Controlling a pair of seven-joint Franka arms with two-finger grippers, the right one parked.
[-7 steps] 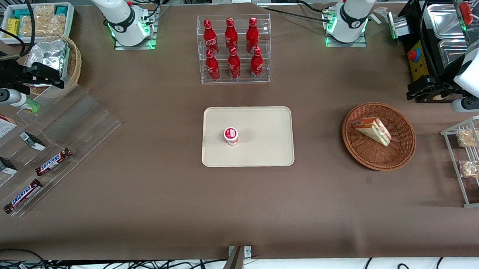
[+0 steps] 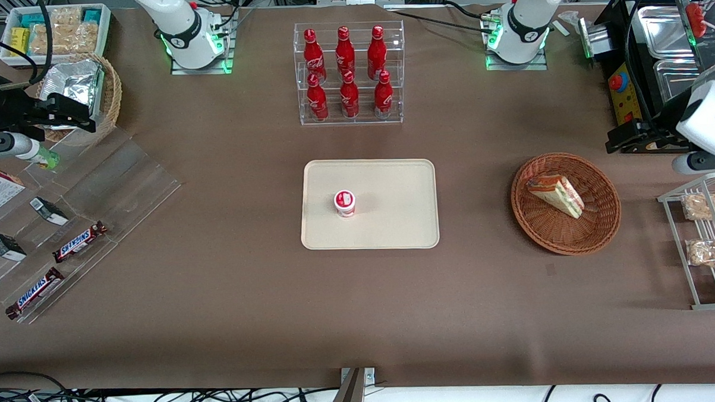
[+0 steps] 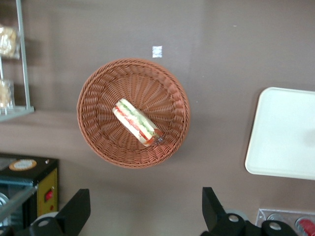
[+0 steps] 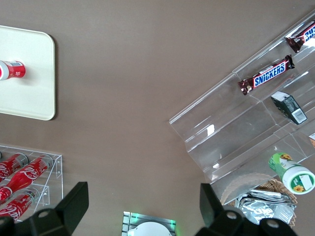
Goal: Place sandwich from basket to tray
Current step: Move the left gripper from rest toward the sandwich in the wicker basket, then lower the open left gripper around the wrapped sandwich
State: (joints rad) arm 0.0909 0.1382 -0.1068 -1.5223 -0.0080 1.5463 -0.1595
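Sandwich (image 2: 555, 195) lying in the basket (image 2: 596, 231), gripper (image 3: 142, 214) high above the bench.

Wrapped wedge rests tilted on the basket's weave, toward the rim nearer the tray (image 2: 394, 223). Basket sits on the brown bench (image 2: 218, 301) well apart from the tray, toward the working arm's end. A small red-and-white cup (image 2: 345, 203) stands upright on the tray. Gripper hangs over the bench beside the basket, touching nothing, its fingers (image 3: 76, 211) spread wide and empty.
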